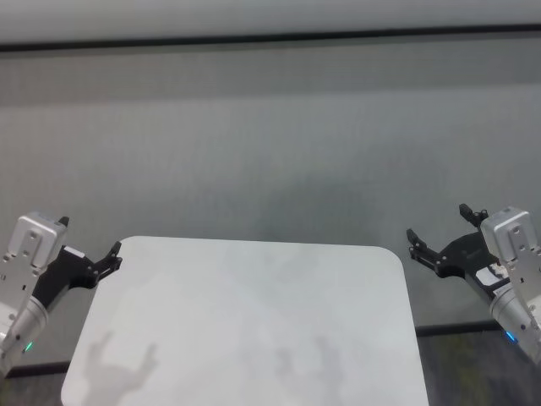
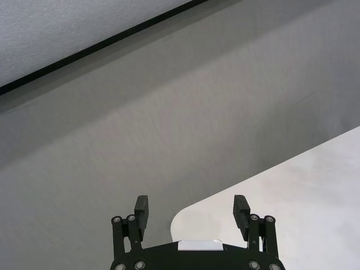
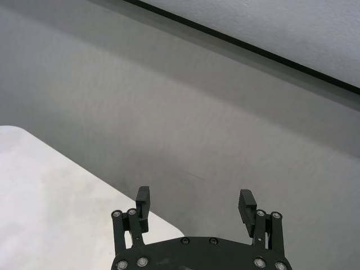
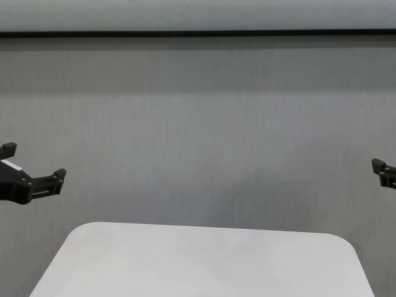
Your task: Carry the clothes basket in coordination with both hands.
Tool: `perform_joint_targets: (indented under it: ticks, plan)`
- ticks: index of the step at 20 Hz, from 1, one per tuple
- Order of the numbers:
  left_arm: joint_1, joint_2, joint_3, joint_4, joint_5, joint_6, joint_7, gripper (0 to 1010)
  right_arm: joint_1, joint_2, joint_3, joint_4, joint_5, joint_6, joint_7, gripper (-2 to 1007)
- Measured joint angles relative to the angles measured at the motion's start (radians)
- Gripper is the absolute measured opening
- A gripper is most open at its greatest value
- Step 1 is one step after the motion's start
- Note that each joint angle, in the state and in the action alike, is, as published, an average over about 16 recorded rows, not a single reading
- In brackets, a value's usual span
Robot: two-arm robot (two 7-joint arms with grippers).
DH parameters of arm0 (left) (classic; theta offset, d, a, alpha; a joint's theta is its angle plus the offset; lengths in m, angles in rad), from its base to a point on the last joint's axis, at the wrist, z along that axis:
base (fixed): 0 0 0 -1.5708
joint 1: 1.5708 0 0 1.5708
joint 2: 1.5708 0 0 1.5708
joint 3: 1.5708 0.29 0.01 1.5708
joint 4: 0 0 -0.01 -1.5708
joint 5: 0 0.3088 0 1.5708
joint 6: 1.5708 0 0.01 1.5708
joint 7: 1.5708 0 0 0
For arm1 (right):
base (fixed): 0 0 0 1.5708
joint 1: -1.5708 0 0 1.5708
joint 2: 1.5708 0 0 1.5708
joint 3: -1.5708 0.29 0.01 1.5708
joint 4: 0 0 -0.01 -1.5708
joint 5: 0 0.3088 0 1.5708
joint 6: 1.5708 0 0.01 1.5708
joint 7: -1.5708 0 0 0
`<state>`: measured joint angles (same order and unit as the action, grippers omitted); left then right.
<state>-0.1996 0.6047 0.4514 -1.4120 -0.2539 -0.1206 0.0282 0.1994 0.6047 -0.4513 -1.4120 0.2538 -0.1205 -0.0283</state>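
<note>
**Both grippers spread wide, no basket in sight**

From my station I saw a white table [image 1: 245, 321] with rounded corners in front of the robot, its top bare, with a grey wall beyond it. The left gripper [image 1: 89, 245] hung in the air just off the table's far left corner, fingers parted wide and holding nothing. The right gripper [image 1: 439, 233] hung just off the far right corner, likewise spread and holding nothing. Each wrist view confirmed it: the left gripper's fingers [image 2: 142, 209] stood well apart over that corner, and the right gripper's fingers [image 3: 246, 202] stood apart beside the table's edge. I could not find the clothes basket in any view.
</note>
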Motion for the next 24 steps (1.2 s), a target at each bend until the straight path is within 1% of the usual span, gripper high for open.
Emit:
perform_joint_targets:
  ticks: [24]
  plan:
    - [0.000,0.000,0.000,0.000,0.000,0.000,0.000,1002,0.000,0.000,0.000,0.000,0.000,0.000,0.000,1001]
